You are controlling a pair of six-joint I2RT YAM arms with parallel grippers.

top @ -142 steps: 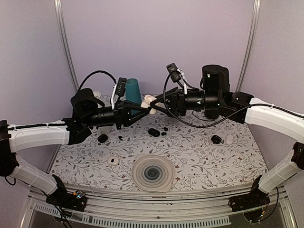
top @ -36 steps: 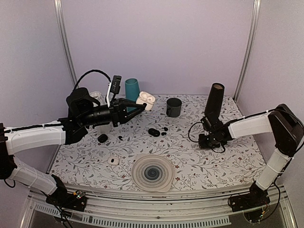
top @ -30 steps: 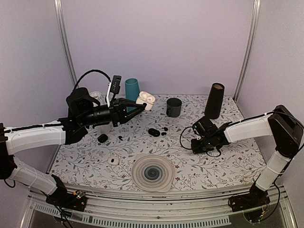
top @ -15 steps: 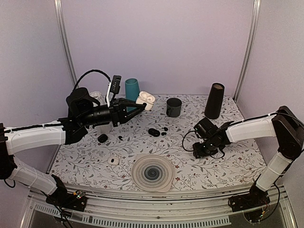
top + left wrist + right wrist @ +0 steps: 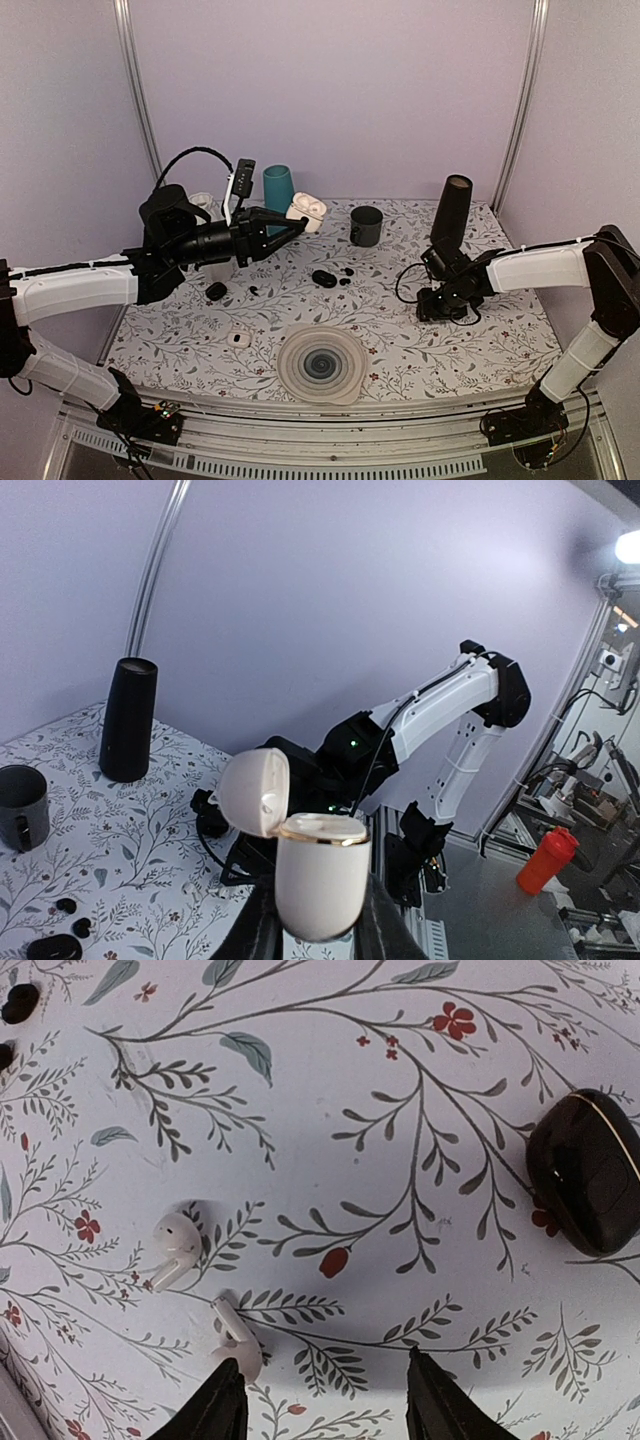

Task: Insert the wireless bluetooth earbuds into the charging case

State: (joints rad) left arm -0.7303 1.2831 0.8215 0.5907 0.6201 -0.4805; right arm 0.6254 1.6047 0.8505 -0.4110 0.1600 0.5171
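Earbuds (image 5: 20, 1001) tiny glossy white, rounded | left gripper (image 5: 318, 912) clamps smooth white open case (image 5: 320, 870) | right gripper (image 5: 320, 1400) parted

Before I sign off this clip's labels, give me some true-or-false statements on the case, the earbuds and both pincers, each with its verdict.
1. The left pincer is shut on a white charging case whose lid is open. True.
2. The white earbuds sit inside that case. False: both lie on the table, just ahead of the right pincer.
3. The right pincer is open and holds nothing. True.
4. The tall black cylinder lies on its side. False: it stands upright near the far right of the table.
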